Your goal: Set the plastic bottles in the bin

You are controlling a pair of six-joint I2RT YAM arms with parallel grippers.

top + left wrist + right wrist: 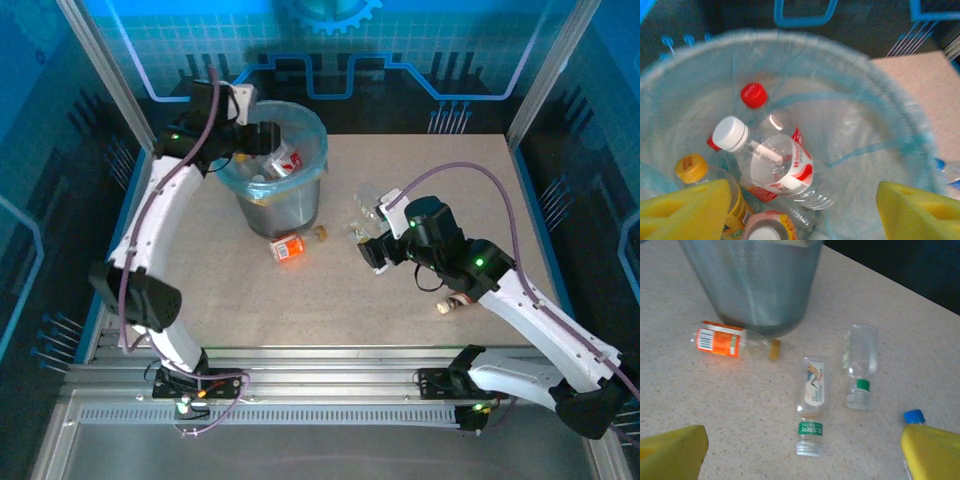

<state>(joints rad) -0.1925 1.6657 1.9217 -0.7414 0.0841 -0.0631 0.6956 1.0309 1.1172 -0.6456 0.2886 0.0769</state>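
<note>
My left gripper (pixel 262 135) hangs open over the grey bin (pixel 316 150), yellow pads (pixel 685 210) wide apart with nothing between them. Below it, inside the blue bag (pixel 880 125), lie a clear red-labelled bottle with a white cap (pixel 782 167), a red-capped one (pixel 754 95) and a yellow-capped one (pixel 692 168). My right gripper (pixel 372 248) hovers open above the table right of the bin. Under it lie two clear bottles with green neck bands (pixel 812 405) (pixel 860 362). An orange-labelled bottle (pixel 720 340) lies against the bin's foot (pixel 755 285).
A blue cap (pixel 914 416) peeks out beside my right pad (pixel 932 452). Another small bottle (pixel 450 303) lies on the table under the right arm. Metal frame posts and blue walls border the tabletop (pixel 230 300).
</note>
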